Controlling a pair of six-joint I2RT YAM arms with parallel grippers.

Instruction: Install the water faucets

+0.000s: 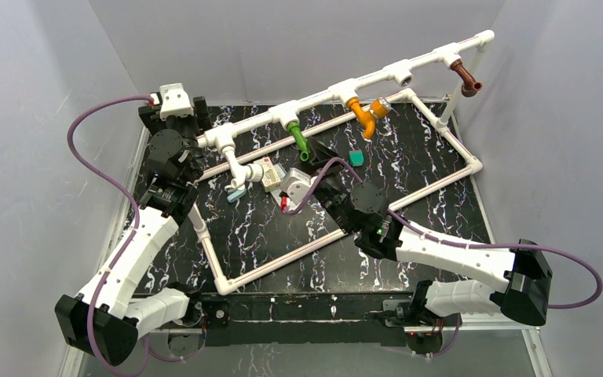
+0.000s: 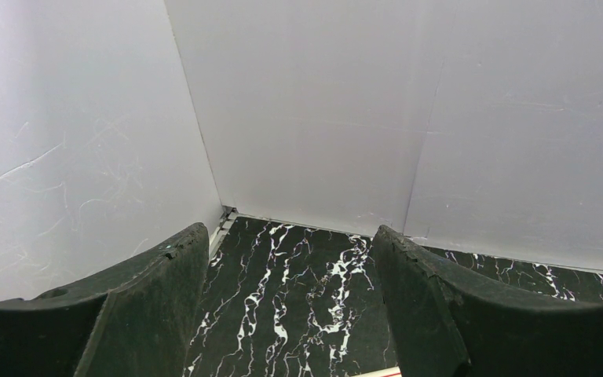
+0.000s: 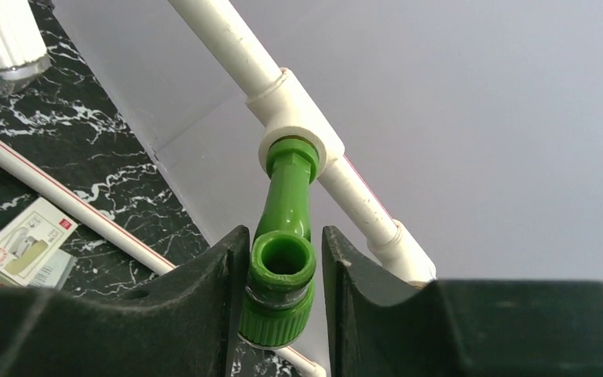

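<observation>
White faucet (image 1: 238, 167), green faucet (image 1: 301, 143), orange faucet (image 1: 363, 116) and brown faucet (image 1: 465, 77) hang from tee sockets of the pipe (image 1: 318, 100).

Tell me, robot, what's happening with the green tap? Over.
Left gripper open, empty. Right gripper straddling green faucet, grip unclear. Its stem sits in tee socket. Nothing seen blocking.

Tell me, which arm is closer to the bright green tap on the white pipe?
Right. The right gripper has a finger on each side of the green faucet, which is plugged into the pipe. The left gripper is off by the table's far left corner, holding nothing.
</observation>
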